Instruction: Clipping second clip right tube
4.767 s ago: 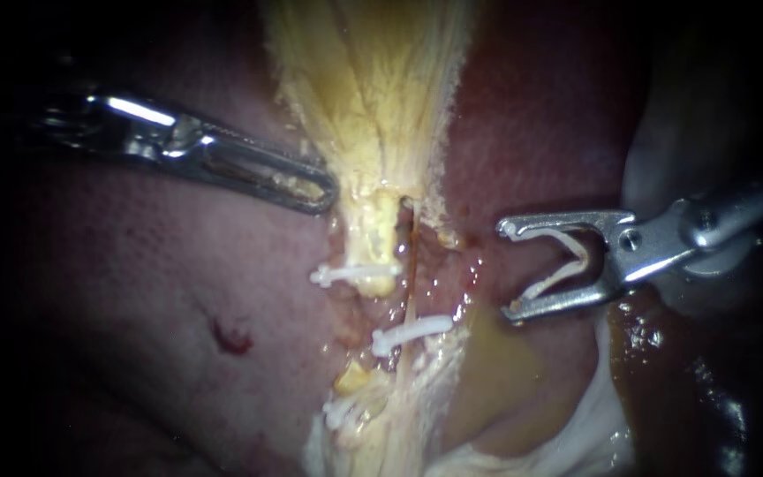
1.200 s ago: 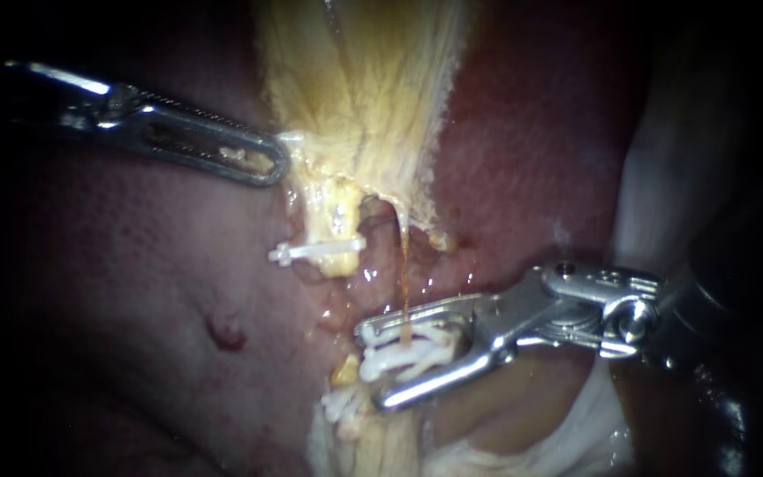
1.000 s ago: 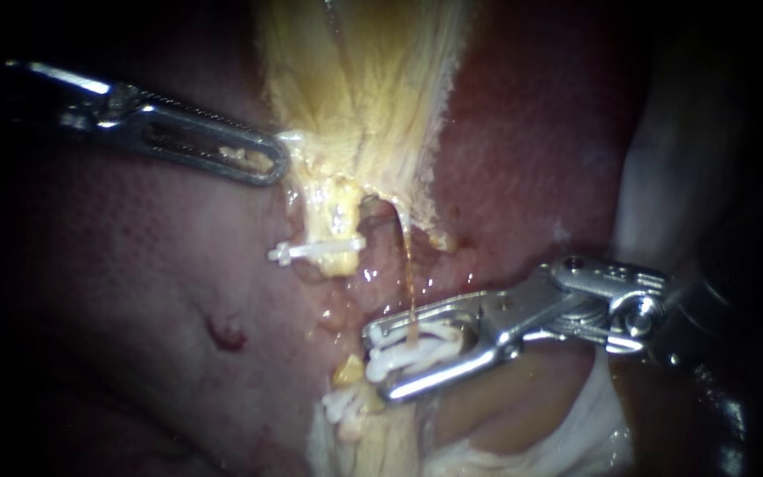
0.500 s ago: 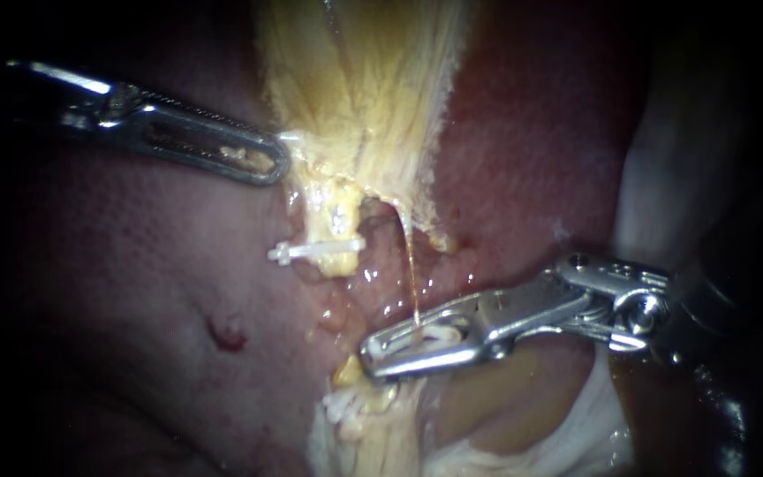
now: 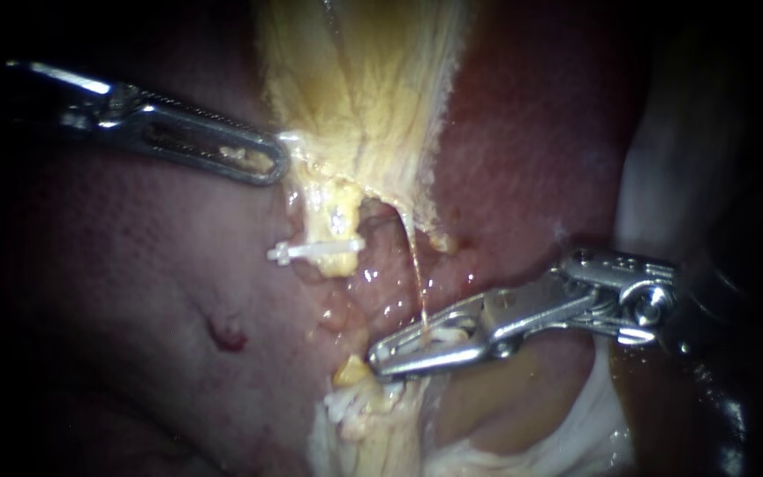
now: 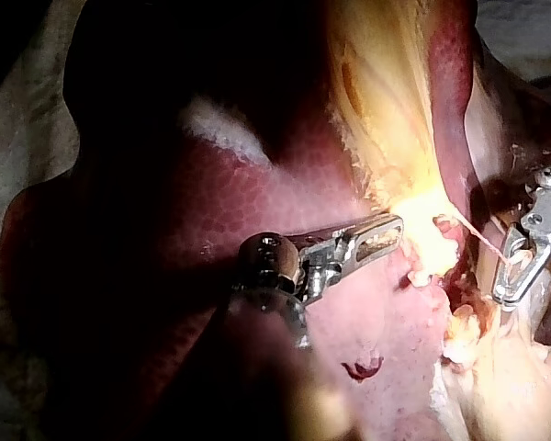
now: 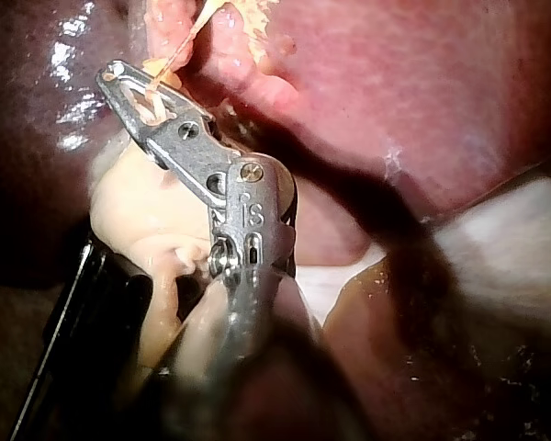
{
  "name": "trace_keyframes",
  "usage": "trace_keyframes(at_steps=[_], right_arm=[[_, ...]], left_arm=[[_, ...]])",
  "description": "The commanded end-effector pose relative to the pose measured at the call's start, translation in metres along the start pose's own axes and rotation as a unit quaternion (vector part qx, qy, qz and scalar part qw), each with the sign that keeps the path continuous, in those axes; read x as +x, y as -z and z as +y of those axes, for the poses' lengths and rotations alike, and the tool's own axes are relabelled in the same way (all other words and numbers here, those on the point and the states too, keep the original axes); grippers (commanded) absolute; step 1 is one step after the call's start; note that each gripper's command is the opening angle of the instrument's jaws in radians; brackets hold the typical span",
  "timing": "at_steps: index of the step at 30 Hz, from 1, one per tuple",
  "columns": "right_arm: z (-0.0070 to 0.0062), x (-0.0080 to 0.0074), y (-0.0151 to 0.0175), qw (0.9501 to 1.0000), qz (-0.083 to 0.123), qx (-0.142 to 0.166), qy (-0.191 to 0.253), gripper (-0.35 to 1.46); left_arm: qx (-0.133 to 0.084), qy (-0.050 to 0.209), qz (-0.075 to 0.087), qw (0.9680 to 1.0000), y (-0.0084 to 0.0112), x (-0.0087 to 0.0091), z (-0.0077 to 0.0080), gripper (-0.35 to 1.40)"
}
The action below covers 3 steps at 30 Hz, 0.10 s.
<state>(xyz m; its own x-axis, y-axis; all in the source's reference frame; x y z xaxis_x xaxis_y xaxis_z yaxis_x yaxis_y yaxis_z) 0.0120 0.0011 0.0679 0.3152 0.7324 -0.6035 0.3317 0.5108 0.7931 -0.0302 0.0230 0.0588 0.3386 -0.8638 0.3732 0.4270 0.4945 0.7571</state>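
Right instrument [image 5: 380, 359]: jaws squeezed down on white clip [image 5: 441, 336] around right tube [image 5: 417, 269]. Left instrument [image 5: 277, 164]: jaws clamp edge of yellow tissue [image 5: 355, 106].

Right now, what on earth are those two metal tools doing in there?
Two robot instruments are working on a pig's liver and gallbladder. The left instrument has its jaws shut on the gallbladder's lower edge, holding it. The right instrument has its jaws shut on a white clip that sits around the thin right tube. A separate clip lies across the thicker tube beside it.
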Motion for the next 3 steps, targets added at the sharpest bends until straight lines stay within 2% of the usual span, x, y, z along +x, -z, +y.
trace_keyframes(at_steps=[1,3], right_arm=[[0.0,0.0,0.0,1.0,0.0,0.0,0.0,-0.35],[0.0001,0.0,0.0,1.0,0.0,0.0,0.0,-0.35]], left_arm=[[0.0,0.0,0.0,1.0,0.0,0.0,0.0,-0.35],[0.0,0.0,0.0,1.0,0.0,0.0,0.0,-0.35]])
